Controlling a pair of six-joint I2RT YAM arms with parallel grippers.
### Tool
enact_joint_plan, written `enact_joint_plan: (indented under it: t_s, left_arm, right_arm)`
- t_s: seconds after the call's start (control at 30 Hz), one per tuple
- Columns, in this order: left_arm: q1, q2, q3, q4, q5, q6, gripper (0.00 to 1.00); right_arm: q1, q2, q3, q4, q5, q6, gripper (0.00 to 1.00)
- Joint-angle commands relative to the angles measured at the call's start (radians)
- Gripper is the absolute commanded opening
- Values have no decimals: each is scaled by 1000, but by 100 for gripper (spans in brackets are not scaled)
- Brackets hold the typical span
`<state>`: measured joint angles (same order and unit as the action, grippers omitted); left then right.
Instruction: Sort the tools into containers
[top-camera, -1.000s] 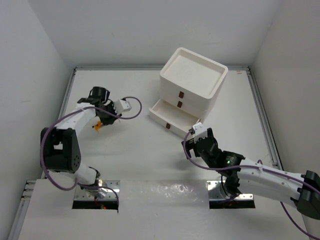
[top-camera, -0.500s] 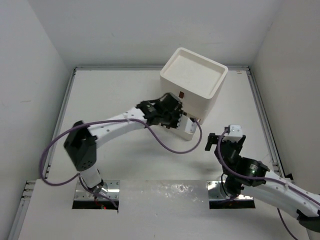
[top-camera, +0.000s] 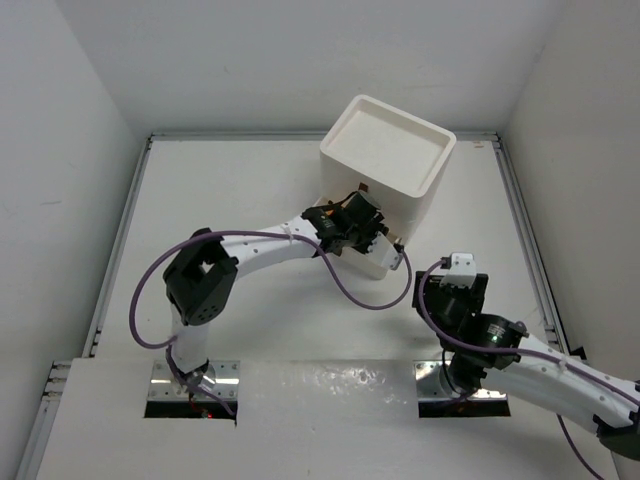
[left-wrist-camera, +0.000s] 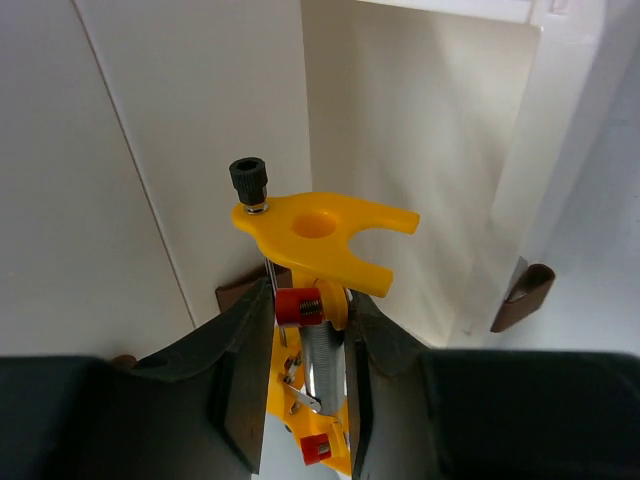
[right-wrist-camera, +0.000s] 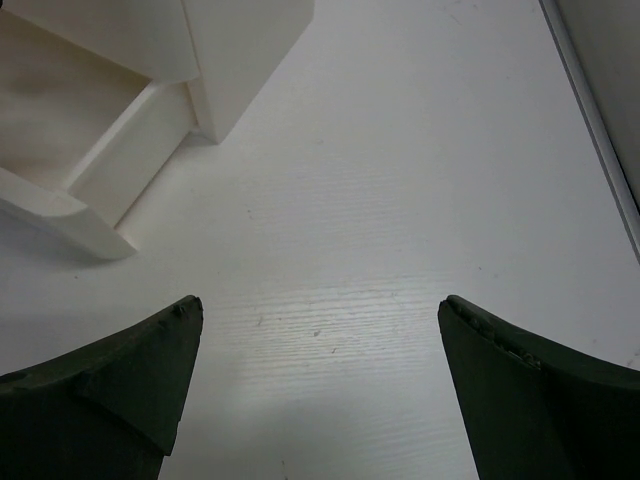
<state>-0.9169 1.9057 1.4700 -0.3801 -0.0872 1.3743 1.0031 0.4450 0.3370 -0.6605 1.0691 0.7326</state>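
My left gripper (top-camera: 357, 226) is at the front of the white drawer unit (top-camera: 388, 150), over its pulled-out bottom drawer (top-camera: 378, 263). In the left wrist view the gripper (left-wrist-camera: 305, 335) is shut on a yellow tool (left-wrist-camera: 322, 232) that has red end pieces, a metal spring and a black knob. The tool is held upright close to the white drawer fronts, between two red-brown tabs (left-wrist-camera: 528, 294). My right gripper (top-camera: 462, 276) is open and empty over bare table to the right of the drawer; its fingers (right-wrist-camera: 120, 370) are wide apart. No screwdrivers are in view.
The open bottom drawer (right-wrist-camera: 60, 200) and the unit's corner (right-wrist-camera: 250, 50) show at the upper left of the right wrist view. White walls enclose the table, with a metal rail (top-camera: 525, 235) along its right edge. The left arm's purple cable (top-camera: 350, 290) loops before the drawer.
My left arm swung from the table's far left to the drawer unit, carrying the yellow tool. My right gripper drew back from the drawer front, to the right.
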Motion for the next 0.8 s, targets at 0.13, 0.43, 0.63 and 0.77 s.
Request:
enact_joint_plan:
  t_s: [0.13,0.43,0.63,0.77]
  left_arm:
    - [-5,62,33,89,-28,114,16]
    - [-5,53,16,130,-14,75,77]
    - [-5,-25,142,41,24,-153,77]
    - [-5,-117,208,-95,79,-372,78]
  right_arm:
    - [-1,43,20,108,-29,-48,99]
    - [-1,34,46,79,-35,-48,99]
    - [-1,60,75,104,-55,-68,99]
    - [0,31,100,85,-16,-53,99]
